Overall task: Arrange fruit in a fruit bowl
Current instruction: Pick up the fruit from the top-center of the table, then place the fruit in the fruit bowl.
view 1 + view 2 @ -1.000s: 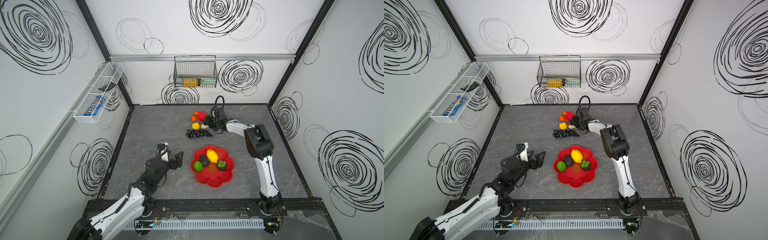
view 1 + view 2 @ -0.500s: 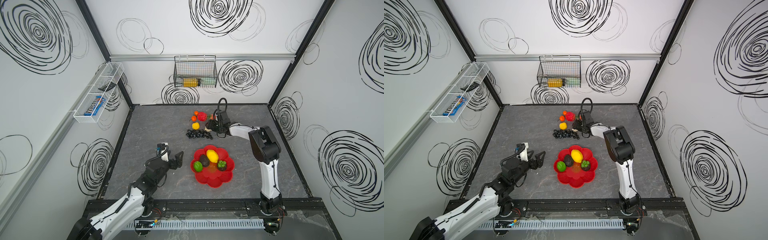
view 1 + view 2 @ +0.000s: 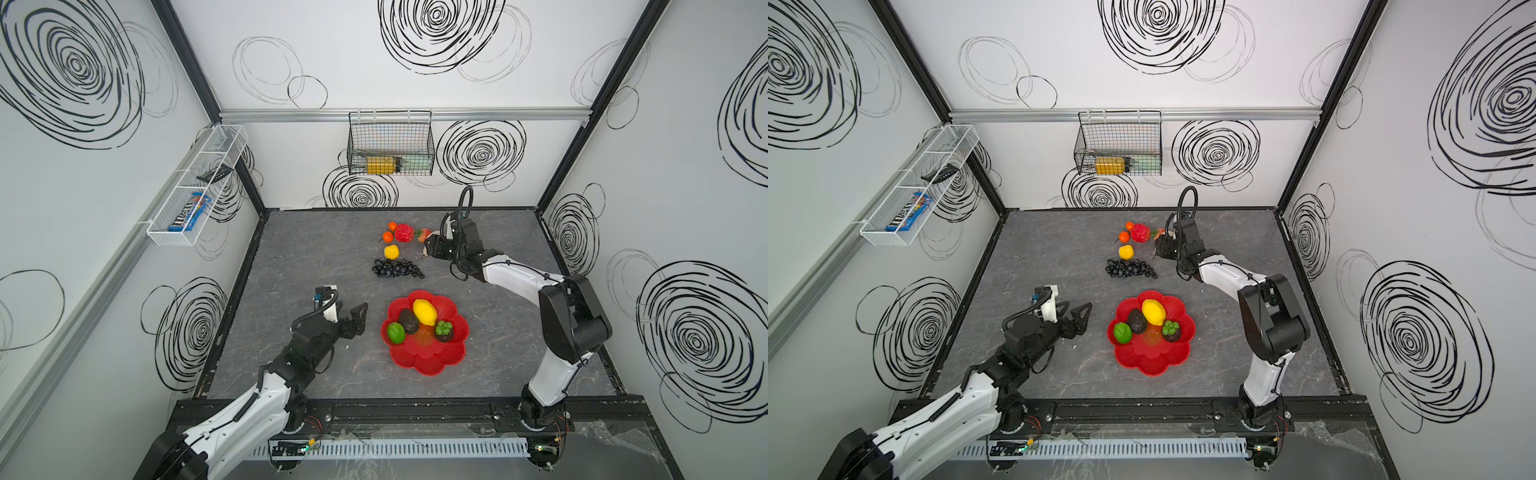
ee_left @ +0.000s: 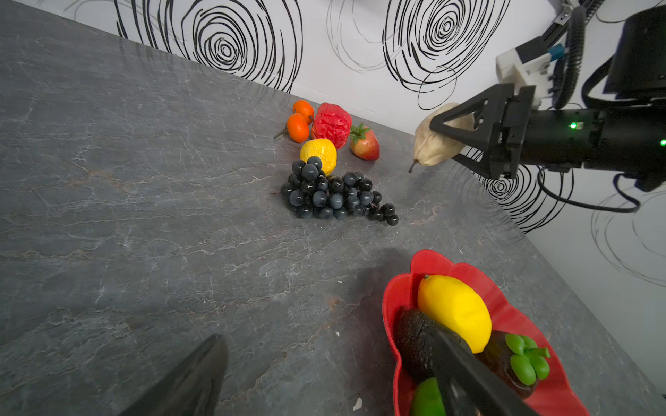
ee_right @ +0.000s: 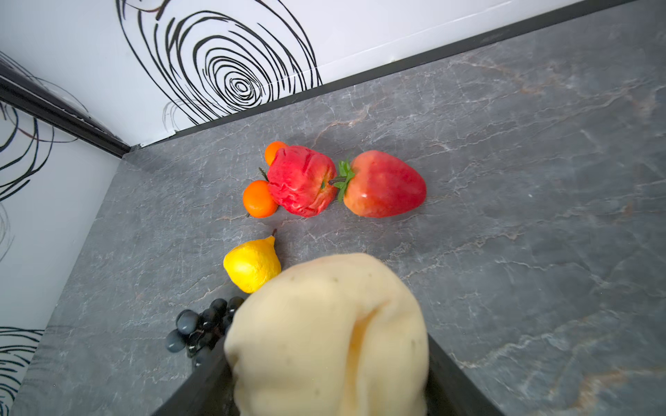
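The red fruit bowl (image 3: pixel 428 359) (image 3: pixel 1154 357) sits front centre and holds a lemon (image 3: pixel 424 311), a dark avocado (image 3: pixel 409 321), a dark mangosteen topped with green, and a green lime (image 3: pixel 395 332). On the table behind it lie a black grape bunch (image 3: pixel 397 268), a small lemon (image 3: pixel 391 252), two tangerines (image 3: pixel 387 236), a red apple (image 3: pixel 404 233) and a strawberry (image 3: pixel 423 235). My right gripper (image 3: pixel 432 245) (image 5: pixel 324 349) is shut on the beige piece (image 5: pixel 324 324) (image 4: pixel 438 140), held above the table right of the strawberry. My left gripper (image 3: pixel 349 316) (image 4: pixel 324 335) hangs open and empty left of the bowl.
A black wire basket (image 3: pixel 390 145) hangs on the back wall and a white wire shelf (image 3: pixel 195 187) on the left wall. The white walls close in the grey table (image 3: pixel 316 257) on three sides. The right arm's elbow (image 3: pixel 573 316) stands right of the bowl.
My right gripper has drawn back to the right, away from the fruit cluster, with the beige piece in it. The left arm has not moved.
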`<state>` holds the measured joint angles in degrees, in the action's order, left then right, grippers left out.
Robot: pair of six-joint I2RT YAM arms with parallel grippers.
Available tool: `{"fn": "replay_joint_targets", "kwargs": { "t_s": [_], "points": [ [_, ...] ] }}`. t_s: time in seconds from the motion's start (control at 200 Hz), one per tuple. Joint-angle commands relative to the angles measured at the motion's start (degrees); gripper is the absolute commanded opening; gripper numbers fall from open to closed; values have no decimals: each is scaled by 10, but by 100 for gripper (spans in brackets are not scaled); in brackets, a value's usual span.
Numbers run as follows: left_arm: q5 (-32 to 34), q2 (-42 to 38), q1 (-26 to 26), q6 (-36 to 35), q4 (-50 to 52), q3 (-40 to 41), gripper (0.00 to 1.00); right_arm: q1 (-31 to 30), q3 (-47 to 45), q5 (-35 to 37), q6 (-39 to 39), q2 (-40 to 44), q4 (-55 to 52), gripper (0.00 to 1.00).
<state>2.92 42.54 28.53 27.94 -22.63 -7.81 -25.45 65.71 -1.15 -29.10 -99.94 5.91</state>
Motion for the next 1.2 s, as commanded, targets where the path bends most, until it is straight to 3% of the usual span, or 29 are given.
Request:
{"fn": "replay_joint_targets", "kwargs": {
  "t_s": [0.0,0.18,0.38,0.53,0.63,0.71,1.196],
  "points": [
    [-9,-6,-7,10,-46,8,93,-16,-36,3,33,49,21,69],
    [-35,5,-9,10,-75,14,93,-21,-93,-41,16,115,28,69],
    [-111,59,3,2,-159,10,90,-21,-159,-99,-71,189,33,70],
    [-67,79,99,-31,-220,-3,90,-22,-206,-155,-149,233,47,69],
    [-5,98,183,-102,-288,-5,90,-22,-242,-194,-200,257,77,69],
    [16,131,218,-151,-341,-11,91,-26,-266,-221,-239,276,102,68],
    [-27,334,224,-204,-565,-69,92,-68,-328,-266,-342,386,145,67]
  ]
}}
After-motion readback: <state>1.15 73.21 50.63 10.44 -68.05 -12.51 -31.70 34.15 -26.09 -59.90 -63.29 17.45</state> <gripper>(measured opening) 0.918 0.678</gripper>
